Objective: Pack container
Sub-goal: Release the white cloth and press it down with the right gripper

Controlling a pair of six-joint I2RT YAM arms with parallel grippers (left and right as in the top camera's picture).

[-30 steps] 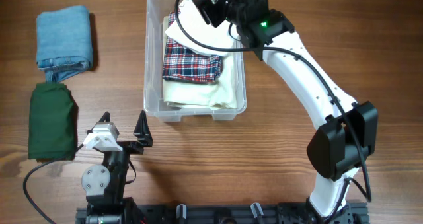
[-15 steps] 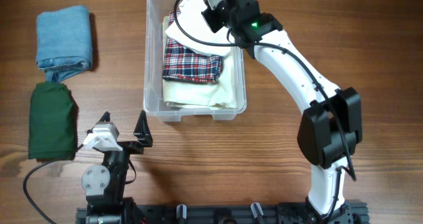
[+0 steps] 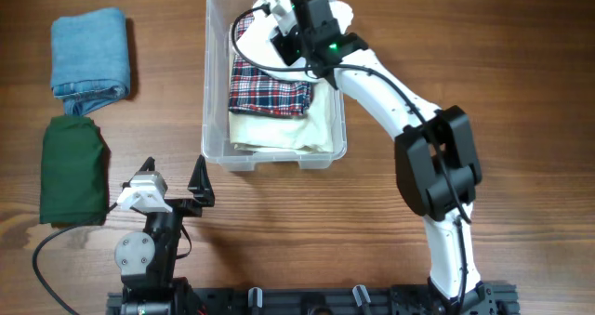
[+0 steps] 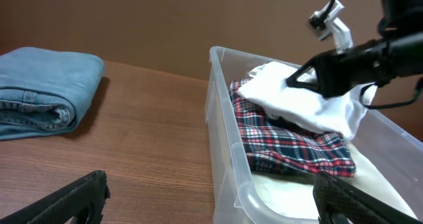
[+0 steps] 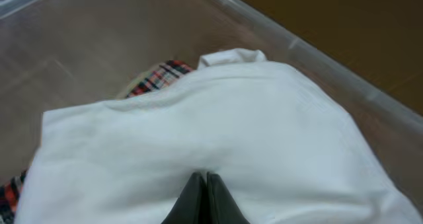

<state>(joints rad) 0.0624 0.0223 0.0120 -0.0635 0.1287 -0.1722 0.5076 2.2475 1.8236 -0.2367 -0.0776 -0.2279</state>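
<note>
I see the container (image 3: pixel 210 83) standing at the middle of the far edge of the surface (image 3: pixel 521 64), its long sides running from far to near. Inside it a cream cloth (image 3: pixel 279 131) lies lowest, a plaid cloth (image 3: pixel 270 85) rests on that, and a white cloth (image 5: pixel 198 112) drapes over the plaid one's far end. My right tool (image 5: pixel 205 192) is inside the container's far end, its fingers pressed together and holding nothing, at the top of the white cloth. My left tool (image 3: pixel 175 177) sits near the near edge, just short of the container's near left corner, fingers spread and holding nothing. Folded jeans (image 3: pixel 89 51) lie at the far left corner, with a folded green cloth (image 3: pixel 72 170) just nearer along the left edge.
</note>
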